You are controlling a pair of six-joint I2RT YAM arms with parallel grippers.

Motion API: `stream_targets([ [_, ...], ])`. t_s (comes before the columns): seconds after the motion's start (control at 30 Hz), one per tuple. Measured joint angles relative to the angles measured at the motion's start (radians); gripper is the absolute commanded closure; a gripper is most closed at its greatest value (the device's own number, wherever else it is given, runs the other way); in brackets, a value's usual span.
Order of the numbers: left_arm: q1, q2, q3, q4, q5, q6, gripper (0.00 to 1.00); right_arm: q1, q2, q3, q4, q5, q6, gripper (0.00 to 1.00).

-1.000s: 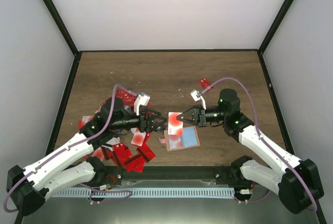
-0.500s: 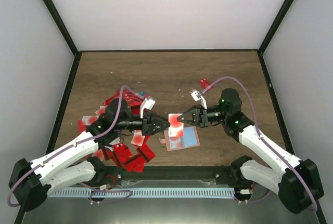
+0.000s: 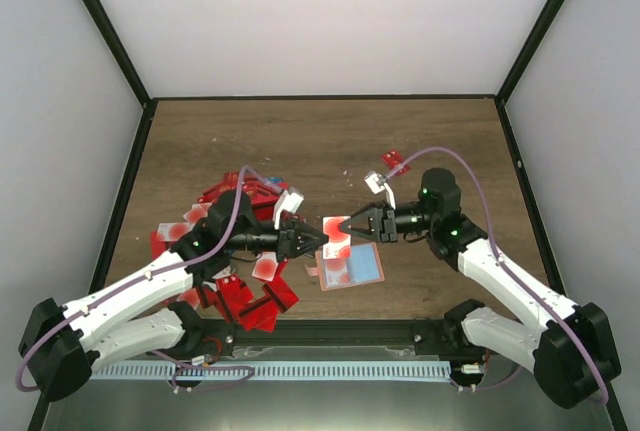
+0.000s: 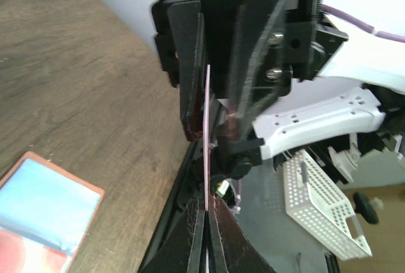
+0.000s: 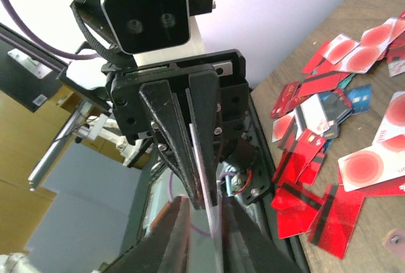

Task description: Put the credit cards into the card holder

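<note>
A pale credit card (image 3: 338, 235) with a red disc hangs in the air between both grippers, above the card holder (image 3: 366, 267). My left gripper (image 3: 316, 239) is shut on its left end; in the left wrist view the card (image 4: 207, 127) shows edge-on, pinched between my fingertips (image 4: 207, 206). My right gripper (image 3: 351, 226) is opening at the other end. In the right wrist view the card (image 5: 205, 165) lies against one finger of that gripper (image 5: 202, 206). The holder (image 4: 44, 203) lies open on the table, light blue inside, with a red-and-white card on its left half.
A heap of mostly red cards (image 3: 235, 276) covers the table left of the holder and under the left arm; the right wrist view shows these cards (image 5: 329, 121) too. One more red card (image 3: 395, 160) lies behind the right gripper. The table's black front rail (image 3: 330, 326) runs just below the holder.
My left gripper moved right to the card's free end and shut on it. The right gripper kept the card in the air and stayed in place.
</note>
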Motion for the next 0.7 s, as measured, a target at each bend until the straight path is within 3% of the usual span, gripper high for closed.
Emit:
stream_targets([
  [0.1, 0.0, 0.0, 0.0, -0.033, -0.045, -0.007, 0.96, -0.001, 0.003, 0.034, -0.12, 0.062, -0.067, 0.5],
  [0.2, 0.0, 0.0, 0.0, -0.076, -0.091, -0.021, 0.96, -0.003, 0.015, 0.072, -0.24, 0.165, -0.127, 0.42],
  [0.4, 0.0, 0.019, -0.022, -0.101, -0.162, -0.077, 0.96, -0.011, 0.015, 0.063, -0.41, 0.441, -0.163, 0.39],
  [0.7, 0.0, 0.24, -0.105, -0.033, -0.187, -0.212, 0.96, -0.014, 0.016, -0.022, -0.56, 0.804, -0.122, 0.37],
])
